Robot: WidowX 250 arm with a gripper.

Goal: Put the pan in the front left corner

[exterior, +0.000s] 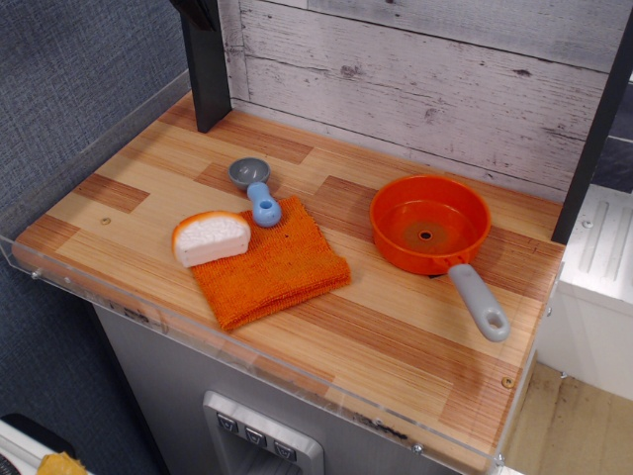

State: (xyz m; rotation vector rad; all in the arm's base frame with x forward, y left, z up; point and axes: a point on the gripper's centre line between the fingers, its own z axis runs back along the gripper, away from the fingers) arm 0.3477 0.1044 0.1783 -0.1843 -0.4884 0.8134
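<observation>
The round orange pan with a central hole sits upright on the right side of the wood-plank tabletop. Its grey looped handle points toward the front right. The front left corner of the tabletop has a small brass screw and a clear acrylic rim, and nothing lies on it. Only a dark part that may be my gripper shows at the top edge, above the black post, far from the pan. Its fingers are out of view.
A square orange cloth lies mid-table with a bread slice on its left corner and a grey-and-blue scoop at its back edge. A black post stands at the back left, another at the right.
</observation>
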